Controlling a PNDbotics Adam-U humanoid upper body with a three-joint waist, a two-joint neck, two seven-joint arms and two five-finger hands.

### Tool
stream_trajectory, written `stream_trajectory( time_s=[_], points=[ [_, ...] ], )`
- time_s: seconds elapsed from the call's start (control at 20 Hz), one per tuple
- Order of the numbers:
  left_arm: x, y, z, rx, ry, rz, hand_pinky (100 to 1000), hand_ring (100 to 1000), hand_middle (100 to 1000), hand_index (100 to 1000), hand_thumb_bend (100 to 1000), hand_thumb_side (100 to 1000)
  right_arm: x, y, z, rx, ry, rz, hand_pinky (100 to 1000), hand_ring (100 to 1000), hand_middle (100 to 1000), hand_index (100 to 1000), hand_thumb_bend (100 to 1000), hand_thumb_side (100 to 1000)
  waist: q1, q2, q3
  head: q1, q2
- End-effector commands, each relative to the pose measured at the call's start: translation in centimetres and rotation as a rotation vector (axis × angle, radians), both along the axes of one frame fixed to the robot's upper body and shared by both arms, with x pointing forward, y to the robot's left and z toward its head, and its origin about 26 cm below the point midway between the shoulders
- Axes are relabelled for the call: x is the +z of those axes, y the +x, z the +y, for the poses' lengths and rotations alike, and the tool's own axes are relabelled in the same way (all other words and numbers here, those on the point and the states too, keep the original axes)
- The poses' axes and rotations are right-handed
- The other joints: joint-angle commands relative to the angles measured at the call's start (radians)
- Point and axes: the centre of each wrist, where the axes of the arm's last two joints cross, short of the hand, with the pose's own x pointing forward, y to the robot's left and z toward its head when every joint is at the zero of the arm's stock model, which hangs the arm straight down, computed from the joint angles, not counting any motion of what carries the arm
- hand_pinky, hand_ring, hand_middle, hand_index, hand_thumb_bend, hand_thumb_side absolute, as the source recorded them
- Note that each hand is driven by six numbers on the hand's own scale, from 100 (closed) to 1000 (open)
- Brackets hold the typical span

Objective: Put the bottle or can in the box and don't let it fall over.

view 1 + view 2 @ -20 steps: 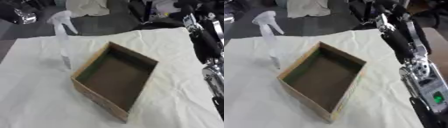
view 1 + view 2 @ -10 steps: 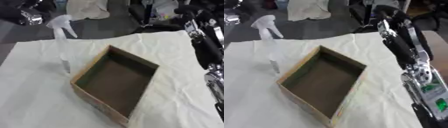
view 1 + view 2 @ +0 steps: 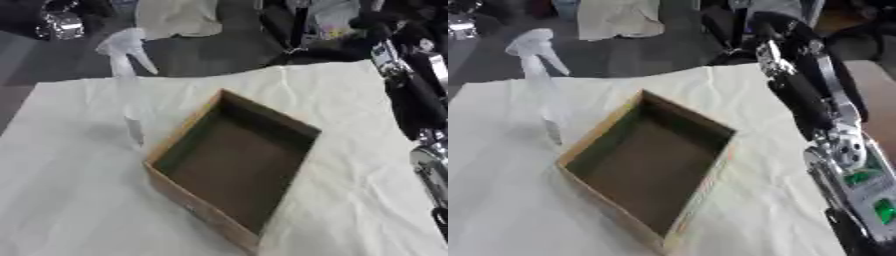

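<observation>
- Left eye view: the clear spray bottle [image 3: 127,87] stands upright on the white cloth [image 3: 70,200], just beside the open cardboard box [image 3: 229,165] at its ten o'clock, so the task is not yet begun.
- Right eye view: the right arm [image 3: 815,100] hangs at three o'clock; its hand shows, the fingers open.

The right arm [image 3: 802,95] has barely moved, its upper end now slightly lower in view. The bottle [image 3: 128,90] and box [image 3: 232,165] only shifted with the camera's tilt.
</observation>
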Motion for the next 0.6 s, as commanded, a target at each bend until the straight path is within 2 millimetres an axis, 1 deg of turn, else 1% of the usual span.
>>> stream_trajectory(
  time_s=[0.05,0.35,0.6],
  points=[
    [1.27,-0.56,0.08,-0.008,-0.003,-0.035,971,848,817,823,209,600,1.11,-0.47,0.15,0.017,-0.009,-0.042,933,731,780,807,100,556,-0.002,-0.014,-0.002,0.008,-0.002],
    [1.07,-0.6,-0.31,-0.022,0.025,-0.026,963,842,805,820,209,603,1.15,-0.47,0.18,0.018,-0.011,-0.041,934,731,781,807,100,560,-0.001,-0.009,-0.002,0.015,0.011],
    [1.0,-0.5,-0.28,-0.012,0.024,-0.025,972,854,824,823,214,602,1.23,-0.47,0.21,0.021,-0.012,-0.044,935,732,781,808,100,560,-0.002,-0.006,-0.004,0.015,0.005]
  ],
)
